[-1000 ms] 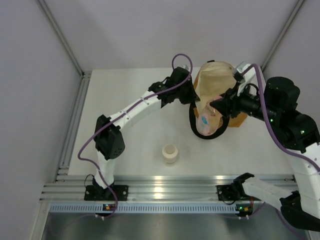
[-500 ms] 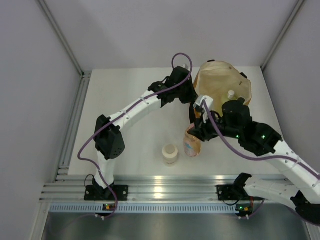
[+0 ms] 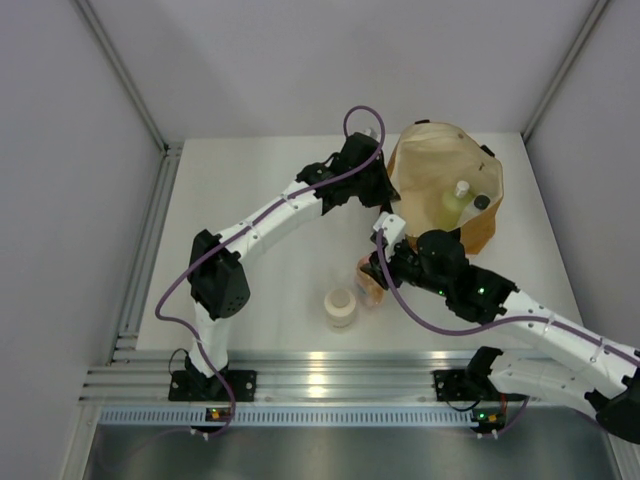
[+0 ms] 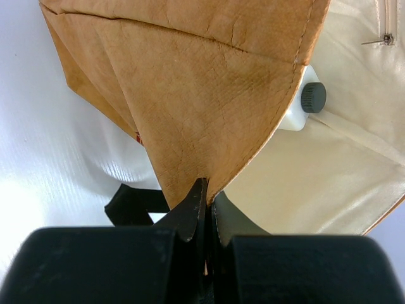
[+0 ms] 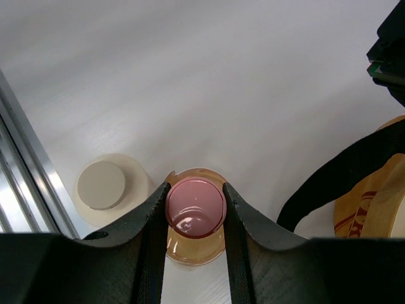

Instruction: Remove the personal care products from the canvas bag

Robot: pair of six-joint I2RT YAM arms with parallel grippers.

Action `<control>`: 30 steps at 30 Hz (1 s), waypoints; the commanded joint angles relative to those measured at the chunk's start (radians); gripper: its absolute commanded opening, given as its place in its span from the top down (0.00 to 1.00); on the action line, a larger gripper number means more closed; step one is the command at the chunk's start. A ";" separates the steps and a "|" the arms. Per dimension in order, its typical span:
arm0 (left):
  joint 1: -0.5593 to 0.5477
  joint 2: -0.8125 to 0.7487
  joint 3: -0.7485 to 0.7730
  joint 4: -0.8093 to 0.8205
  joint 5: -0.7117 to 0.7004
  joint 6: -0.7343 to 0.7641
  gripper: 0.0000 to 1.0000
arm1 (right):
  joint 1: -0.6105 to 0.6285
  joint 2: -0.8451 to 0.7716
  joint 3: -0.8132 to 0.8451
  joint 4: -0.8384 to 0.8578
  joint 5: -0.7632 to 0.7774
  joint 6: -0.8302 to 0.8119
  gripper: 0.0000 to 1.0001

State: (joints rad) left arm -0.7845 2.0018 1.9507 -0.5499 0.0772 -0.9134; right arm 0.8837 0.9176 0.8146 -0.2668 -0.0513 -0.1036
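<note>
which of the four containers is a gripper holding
The orange bottle with the pink cap, pinched in the right gripper. The cream jar stands free; the other two bottles sit inside the canvas bag.

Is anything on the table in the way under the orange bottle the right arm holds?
Nothing visible does. The right gripper is shut on the orange bottle over bare table; the cream jar stands close beside it but apart, the bag's black handle on the other side.
</note>
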 commanded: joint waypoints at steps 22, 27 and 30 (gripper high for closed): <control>-0.010 -0.037 0.036 0.005 0.013 0.011 1.00 | 0.027 0.067 -0.035 0.345 0.071 0.137 0.46; -0.010 -0.040 0.034 0.007 0.013 0.013 1.00 | 0.028 0.047 -0.006 0.295 0.076 0.137 0.28; -0.010 -0.040 0.036 0.007 0.016 0.011 1.00 | 0.023 0.032 0.058 0.204 0.138 0.140 0.28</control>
State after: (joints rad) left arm -0.7849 2.0018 1.9507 -0.5499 0.0742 -0.9134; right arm 0.8902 0.9905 0.7692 -0.0498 0.0284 0.0242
